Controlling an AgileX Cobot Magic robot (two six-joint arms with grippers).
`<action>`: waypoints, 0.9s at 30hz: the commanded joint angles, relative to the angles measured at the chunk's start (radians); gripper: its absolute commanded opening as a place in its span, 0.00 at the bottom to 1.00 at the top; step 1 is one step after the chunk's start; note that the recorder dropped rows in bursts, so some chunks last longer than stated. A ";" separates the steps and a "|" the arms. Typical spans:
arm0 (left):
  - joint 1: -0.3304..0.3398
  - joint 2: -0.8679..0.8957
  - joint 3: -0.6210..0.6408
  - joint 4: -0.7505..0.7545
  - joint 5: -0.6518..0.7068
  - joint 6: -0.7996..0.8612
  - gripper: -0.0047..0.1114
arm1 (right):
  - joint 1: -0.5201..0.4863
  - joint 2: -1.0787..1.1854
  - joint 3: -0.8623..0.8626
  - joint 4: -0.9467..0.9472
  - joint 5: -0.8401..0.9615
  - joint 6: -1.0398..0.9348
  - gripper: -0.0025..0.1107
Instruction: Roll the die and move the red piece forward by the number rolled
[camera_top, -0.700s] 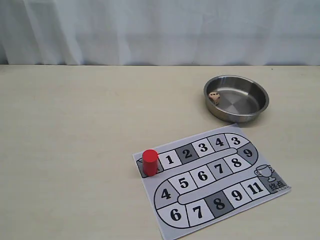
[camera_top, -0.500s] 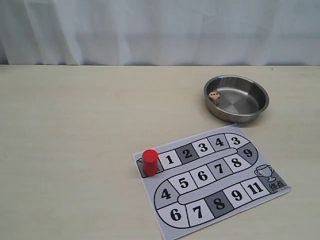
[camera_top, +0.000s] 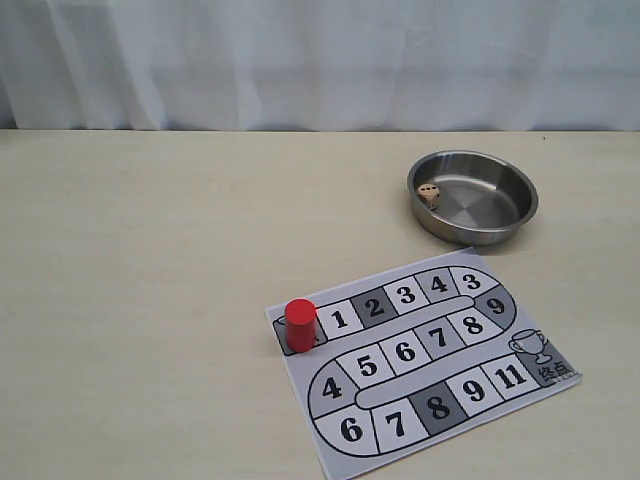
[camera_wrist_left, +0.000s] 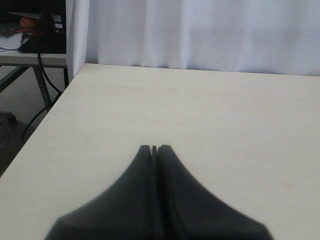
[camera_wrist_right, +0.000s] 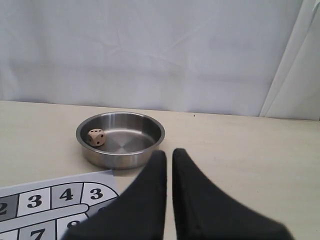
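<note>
The red piece (camera_top: 300, 324) stands upright on the start square at the left end of the numbered board (camera_top: 420, 362), beside square 1. The die (camera_top: 428, 194) lies inside the steel bowl (camera_top: 475, 235), against its left wall; the right wrist view also shows the die (camera_wrist_right: 96, 137) in the bowl (camera_wrist_right: 120, 159). My left gripper (camera_wrist_left: 154, 148) is shut and holds nothing, over bare table. My right gripper (camera_wrist_right: 169, 152) is shut with only a thin slit between its fingers, a short way back from the bowl. Neither gripper appears in the exterior view.
The paper board (camera_wrist_right: 50, 200) lies in front of the bowl, its squares 3 and 4 nearest to it. A white curtain backs the table. In the left wrist view the table's side edge (camera_wrist_left: 45, 117) drops off to a floor with cables.
</note>
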 joint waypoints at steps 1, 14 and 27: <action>-0.008 -0.001 -0.006 0.000 -0.013 0.000 0.04 | 0.003 -0.005 0.003 -0.002 -0.014 -0.021 0.06; -0.008 -0.001 -0.006 0.000 -0.013 0.000 0.04 | 0.003 -0.005 0.003 0.061 -0.418 0.003 0.06; -0.008 -0.001 -0.006 0.000 -0.013 0.000 0.04 | 0.003 0.009 -0.270 0.167 -0.225 0.041 0.06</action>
